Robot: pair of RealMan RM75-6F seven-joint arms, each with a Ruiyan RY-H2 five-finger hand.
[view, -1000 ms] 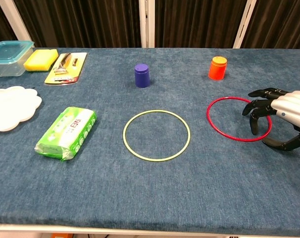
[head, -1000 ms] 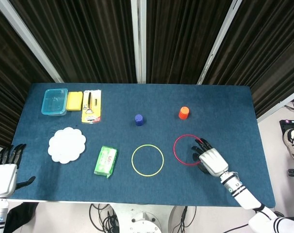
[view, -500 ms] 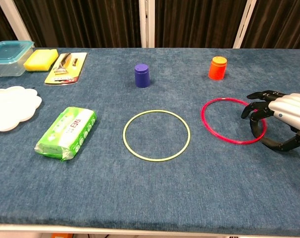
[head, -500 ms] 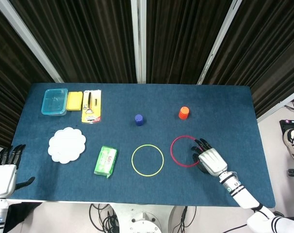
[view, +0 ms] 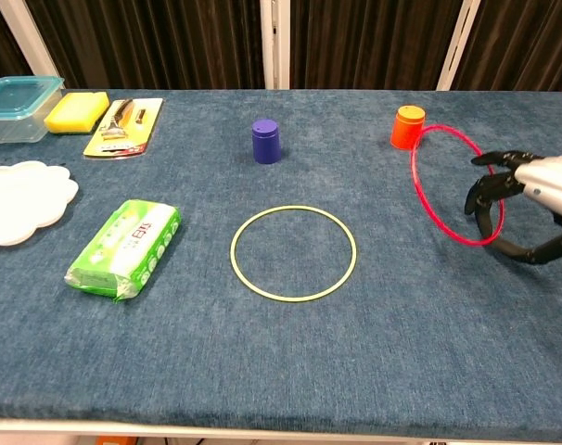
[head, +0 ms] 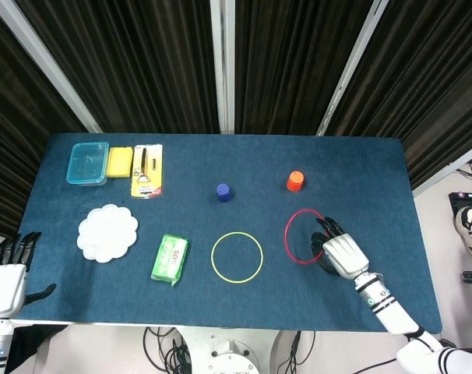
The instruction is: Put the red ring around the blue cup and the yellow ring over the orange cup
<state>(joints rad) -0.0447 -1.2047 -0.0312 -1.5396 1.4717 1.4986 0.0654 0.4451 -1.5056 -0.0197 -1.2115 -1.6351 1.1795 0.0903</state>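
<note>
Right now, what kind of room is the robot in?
Probably a robot test lab: a table covered in blue cloth, black curtains behind, and cables hanging underneath.

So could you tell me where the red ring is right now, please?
The red ring is on the table's right side, tilted up in the right hand, just in front of the orange cup.

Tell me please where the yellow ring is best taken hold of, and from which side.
The yellow ring lies flat on the table, so probably pinch the thin rim from above. Its left edge suits the free left robot hand; the right robot hand holds the red ring.
</note>
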